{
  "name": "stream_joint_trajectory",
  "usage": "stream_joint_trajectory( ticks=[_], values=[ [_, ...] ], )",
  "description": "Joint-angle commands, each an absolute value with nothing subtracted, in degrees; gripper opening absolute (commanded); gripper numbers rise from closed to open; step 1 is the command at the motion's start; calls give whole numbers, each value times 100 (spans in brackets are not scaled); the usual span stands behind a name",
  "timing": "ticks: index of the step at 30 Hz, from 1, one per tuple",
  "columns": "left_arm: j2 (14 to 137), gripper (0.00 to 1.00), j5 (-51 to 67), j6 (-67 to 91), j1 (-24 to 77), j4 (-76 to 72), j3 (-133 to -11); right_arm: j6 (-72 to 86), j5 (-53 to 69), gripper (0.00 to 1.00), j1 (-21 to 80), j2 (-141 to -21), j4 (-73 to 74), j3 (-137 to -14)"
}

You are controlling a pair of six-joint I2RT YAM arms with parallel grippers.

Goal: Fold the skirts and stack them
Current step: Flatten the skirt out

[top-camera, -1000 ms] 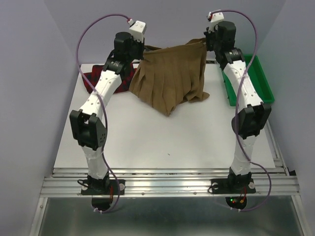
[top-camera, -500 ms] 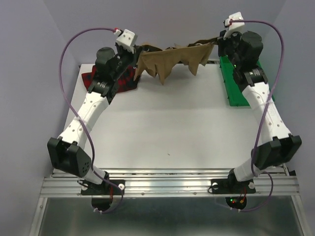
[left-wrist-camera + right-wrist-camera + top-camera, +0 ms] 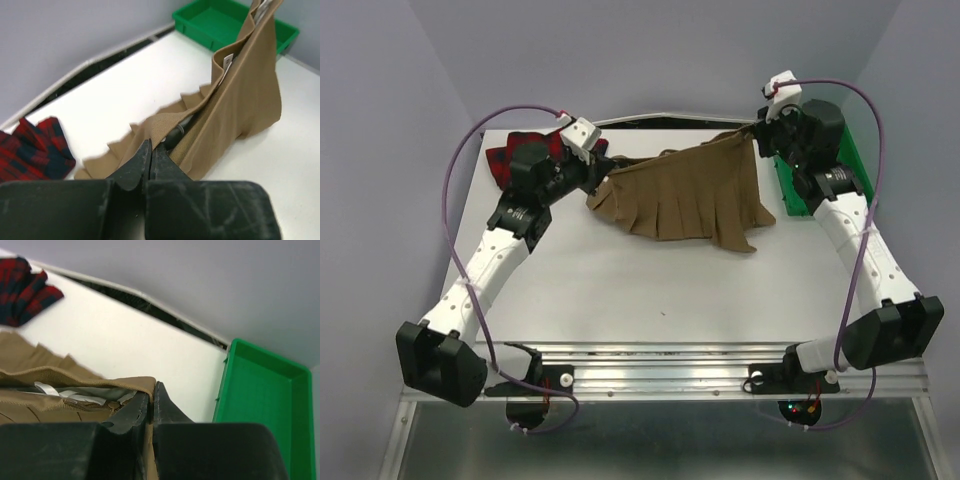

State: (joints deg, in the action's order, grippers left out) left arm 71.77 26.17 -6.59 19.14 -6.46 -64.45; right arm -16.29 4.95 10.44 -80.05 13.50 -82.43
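Observation:
The tan-brown skirt [image 3: 680,195] is stretched between both grippers at the back of the table, its pleated hem fanned toward the front and hanging above the surface. My left gripper [image 3: 603,170] is shut on the skirt's left waistband corner; in the left wrist view the fingertips [image 3: 151,150] pinch tan cloth [image 3: 240,100]. My right gripper [image 3: 757,140] is shut on the right waistband corner, the cloth [image 3: 50,375] squeezed between its jaws [image 3: 152,390]. The red plaid skirt [image 3: 510,160] lies crumpled at the back left, partly behind the left arm.
A green plastic tray [image 3: 855,165] sits along the right edge, partly under the right arm, and shows empty in the right wrist view [image 3: 260,390]. Grey walls close in on three sides. The red plaid skirt [image 3: 30,150] lies just left of the left gripper.
Both grippers have come forward with the tan skirt, which hung high at the back. Its hem now hangs spread above the table. Both grips are unchanged.

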Motion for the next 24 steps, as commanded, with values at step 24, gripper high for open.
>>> stream_joint_trajectory(
  ticks=[24],
  values=[
    [11124, 0, 994, -333, 1608, -3989, -11412, -1125, -1599, 1, 229, -11996, 256, -13918]
  ],
)
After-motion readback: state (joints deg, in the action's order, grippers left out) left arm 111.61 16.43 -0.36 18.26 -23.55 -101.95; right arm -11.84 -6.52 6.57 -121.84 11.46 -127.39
